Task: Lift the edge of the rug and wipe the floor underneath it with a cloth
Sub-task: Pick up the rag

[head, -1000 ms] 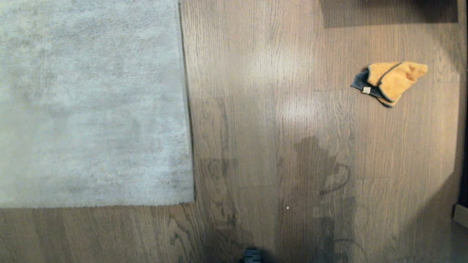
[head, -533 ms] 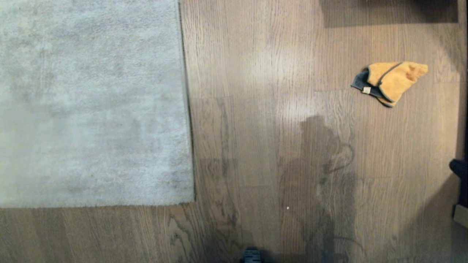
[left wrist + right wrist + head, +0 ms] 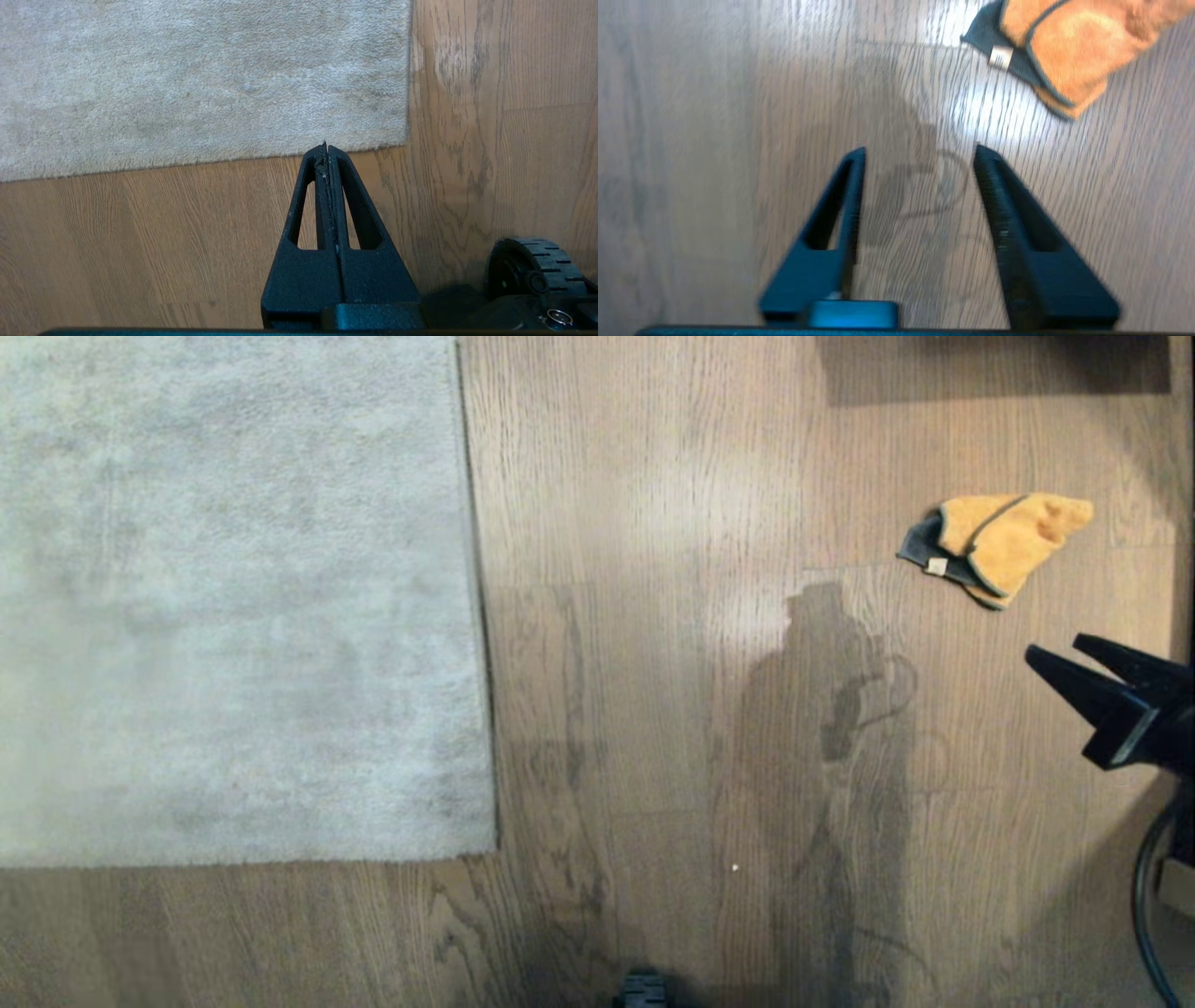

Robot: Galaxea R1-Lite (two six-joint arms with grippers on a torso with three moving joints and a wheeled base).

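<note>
The light grey rug (image 3: 233, 597) lies flat at the left, its edge (image 3: 478, 616) running straight down to a near corner (image 3: 493, 851). On the brown plank floor (image 3: 653, 523) at the far right rests the orange-yellow cloth (image 3: 1004, 541) with its dark part. My right gripper (image 3: 1055, 653) enters from the right edge, open and empty, nearer to me than the cloth (image 3: 1064, 51); in the right wrist view this gripper (image 3: 920, 151) hangs above bare floor. My left gripper (image 3: 326, 145) is shut and empty, over the floor just short of the rug's near edge (image 3: 233, 158).
A dark shadow band (image 3: 990, 369) crosses the far right of the floor. Part of my base (image 3: 644, 989) shows at the near edge, and a wheel (image 3: 532, 261) sits beside the left gripper. A black cable (image 3: 1144, 896) hangs at the right edge.
My right arm has swung into the head view from the right edge, towards the cloth, and its shadow has slid further up the floor. Rug, cloth and camera have stayed put.
</note>
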